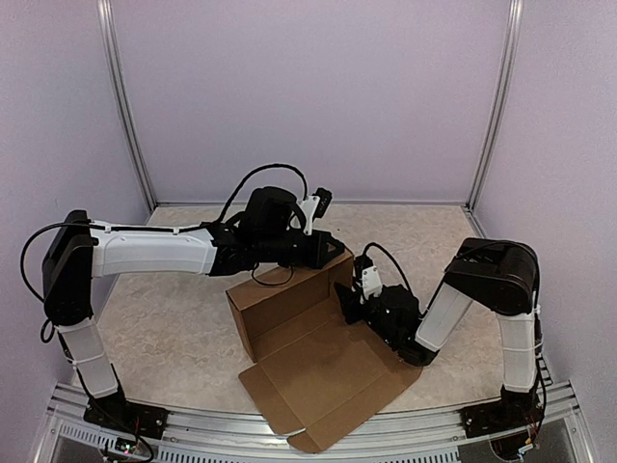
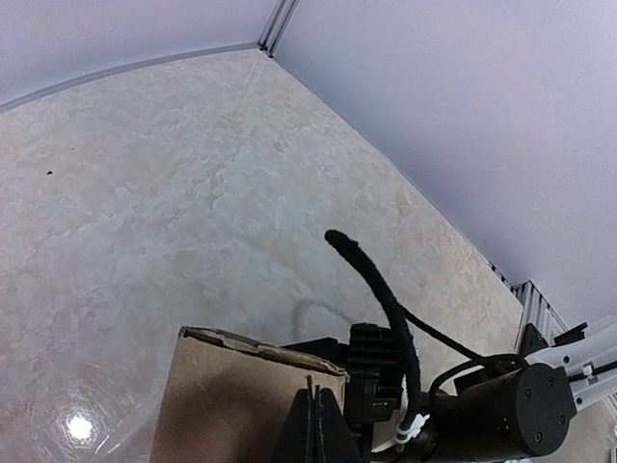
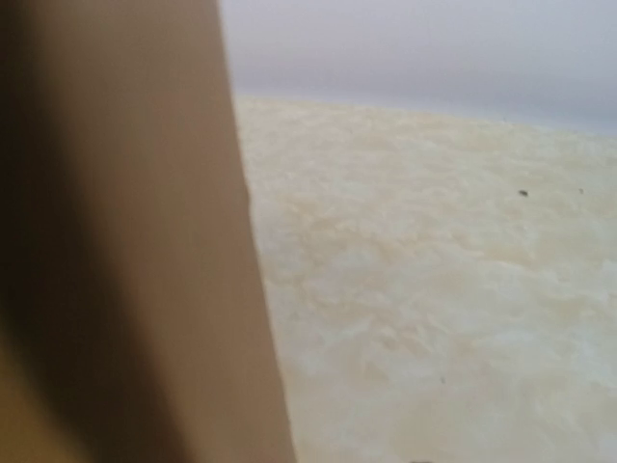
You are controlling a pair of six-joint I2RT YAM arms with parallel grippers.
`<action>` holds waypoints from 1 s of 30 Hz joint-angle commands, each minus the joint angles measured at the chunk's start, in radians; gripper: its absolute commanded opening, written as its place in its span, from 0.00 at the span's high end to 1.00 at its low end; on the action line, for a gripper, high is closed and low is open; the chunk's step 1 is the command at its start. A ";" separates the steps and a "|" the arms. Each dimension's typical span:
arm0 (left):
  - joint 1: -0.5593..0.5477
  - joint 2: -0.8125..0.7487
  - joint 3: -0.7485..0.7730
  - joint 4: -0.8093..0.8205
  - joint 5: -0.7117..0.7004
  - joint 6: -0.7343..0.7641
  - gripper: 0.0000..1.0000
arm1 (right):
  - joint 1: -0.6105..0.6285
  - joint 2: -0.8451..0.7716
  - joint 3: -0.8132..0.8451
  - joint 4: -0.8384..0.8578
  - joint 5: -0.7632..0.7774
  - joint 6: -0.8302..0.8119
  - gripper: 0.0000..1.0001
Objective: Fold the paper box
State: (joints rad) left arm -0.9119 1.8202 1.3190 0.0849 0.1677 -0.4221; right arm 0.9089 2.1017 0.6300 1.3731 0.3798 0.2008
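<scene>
Standing up the walls of the paper box [image 1: 289, 323], which sits centre to lower centre of the top view.

The left gripper [image 1: 325, 249], jaws pressed together, sits at the box's upright far right corner. The right gripper [image 1: 348, 296] meets its right side, and whether those jaws are apart I cannot tell. The lid panel [image 1: 333, 391] lies flat toward the bottom edge. Next, likely: set the right side square and tuck it in while the corner is steadied.
</scene>
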 commanded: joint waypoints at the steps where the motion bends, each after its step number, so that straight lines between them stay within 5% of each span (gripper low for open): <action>1: -0.010 0.013 -0.043 -0.093 -0.013 -0.027 1.00 | 0.001 -0.050 -0.042 0.204 -0.001 -0.011 0.56; 18: -0.007 0.019 -0.035 -0.096 0.016 -0.027 1.00 | 0.001 -0.080 0.055 0.121 -0.007 -0.087 0.52; 21: -0.007 0.019 -0.034 -0.098 0.021 -0.027 1.00 | -0.001 -0.068 0.081 0.113 -0.009 -0.095 0.64; 25: -0.007 0.013 -0.035 -0.104 0.019 -0.023 1.00 | -0.003 -0.063 0.099 0.104 -0.003 -0.113 1.00; 30: -0.001 0.007 -0.032 -0.110 0.017 -0.022 1.00 | -0.004 -0.064 0.102 0.104 -0.015 -0.114 1.00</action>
State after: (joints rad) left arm -0.9104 1.8187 1.3178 0.0826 0.1608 -0.4221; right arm 0.9077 2.0315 0.7139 1.3430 0.3664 0.0948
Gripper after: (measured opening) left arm 0.002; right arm 0.023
